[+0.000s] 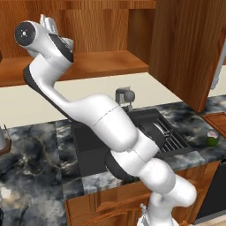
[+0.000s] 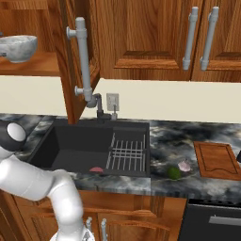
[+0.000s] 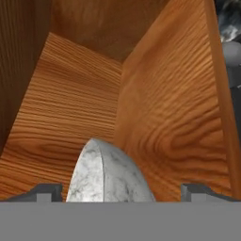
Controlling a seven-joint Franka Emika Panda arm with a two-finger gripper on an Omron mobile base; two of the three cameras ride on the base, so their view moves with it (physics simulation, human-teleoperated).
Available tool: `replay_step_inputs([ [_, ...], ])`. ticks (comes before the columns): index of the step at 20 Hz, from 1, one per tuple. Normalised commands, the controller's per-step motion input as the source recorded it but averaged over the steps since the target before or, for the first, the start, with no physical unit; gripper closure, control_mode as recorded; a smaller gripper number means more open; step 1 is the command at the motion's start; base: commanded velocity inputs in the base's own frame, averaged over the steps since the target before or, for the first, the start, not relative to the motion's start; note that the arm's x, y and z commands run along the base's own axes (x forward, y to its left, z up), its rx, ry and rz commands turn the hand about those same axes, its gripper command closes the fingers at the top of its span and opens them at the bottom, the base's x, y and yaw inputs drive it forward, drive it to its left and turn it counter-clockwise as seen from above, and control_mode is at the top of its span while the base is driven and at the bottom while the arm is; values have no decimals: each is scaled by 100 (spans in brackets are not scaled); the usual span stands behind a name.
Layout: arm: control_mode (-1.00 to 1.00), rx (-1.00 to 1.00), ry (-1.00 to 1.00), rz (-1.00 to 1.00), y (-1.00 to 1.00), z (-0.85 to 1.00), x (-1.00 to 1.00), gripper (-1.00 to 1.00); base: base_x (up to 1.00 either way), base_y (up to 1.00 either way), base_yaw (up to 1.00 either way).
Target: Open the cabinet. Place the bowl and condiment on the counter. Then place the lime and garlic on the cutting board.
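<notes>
**Inside the open cabinet: bowl dead ahead of spread jaws**

Between the two dark fingertips of the gripper (image 3: 121, 192), jaws wide apart and gripping nothing, rises the marbled grey bowl (image 3: 107, 175), seen edge-on, resting on the cabinet (image 3: 164, 108) shelf. Round, so no long axis to align. Cut off low in the hand view; touching or just short of the fingers cannot be told. Lime (image 2: 174, 173) and garlic (image 2: 184, 165) wait on the counter (image 2: 164, 141) beside the cutting board (image 2: 216, 160). Condiment not made out.
</notes>
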Motion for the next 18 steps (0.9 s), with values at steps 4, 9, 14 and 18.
replay_step_inputs([
  [4, -100, 3, 0, 0, 27, -13, 28, -100, 0, 0, 0],
  [9, -100, 4, 0, 0, 23, -6, 34, -100, 0, 0, 0],
  [14, -100, 5, 0, 0, 12, 0, 33, -100, 0, 0, 0],
  [18, -100, 3, 0, 0, 11, 0, 27, -100, 0, 0, 0],
])
